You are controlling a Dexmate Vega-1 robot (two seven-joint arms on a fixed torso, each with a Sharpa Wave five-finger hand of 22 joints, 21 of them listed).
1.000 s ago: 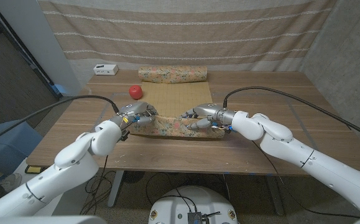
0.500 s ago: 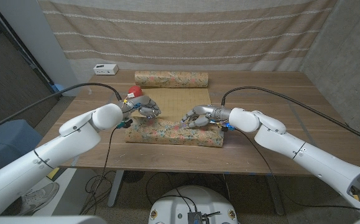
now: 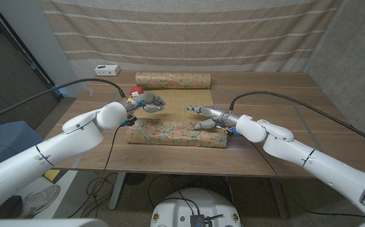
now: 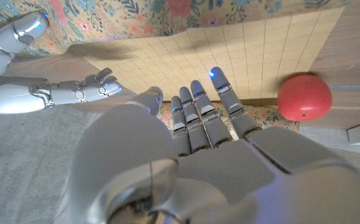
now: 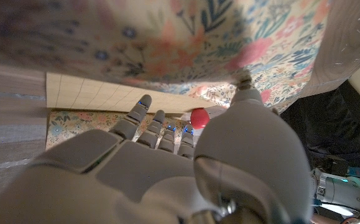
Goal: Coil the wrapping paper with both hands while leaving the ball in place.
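Observation:
The wrapping paper lies across the table's middle. Its near end is coiled into a floral roll (image 3: 176, 133), its gridded cream inside (image 3: 176, 101) lies flat, and a second floral roll (image 3: 173, 79) sits at the far end. The red ball (image 3: 139, 92) rests on the wood just off the sheet's left edge, also seen as the red ball (image 4: 304, 98) and the ball (image 5: 198, 116). My left hand (image 3: 145, 104) hovers over the sheet's left edge beside the ball, fingers apart and holding nothing. My right hand (image 3: 201, 117) is above the near roll, fingers spread. The left wrist view shows my left hand (image 4: 198, 143) and my right hand (image 4: 74, 93).
A small white box (image 3: 107, 69) stands at the back left corner of the wooden table (image 3: 277, 101). A striped curtain hangs behind the table. Black cables run along both arms. The near roll lies close to the table's front edge.
Both hands have let go of the near roll and opened. The left hand has risen and moved back toward the ball; the right hand has lifted slightly. The near coil stays rolled.

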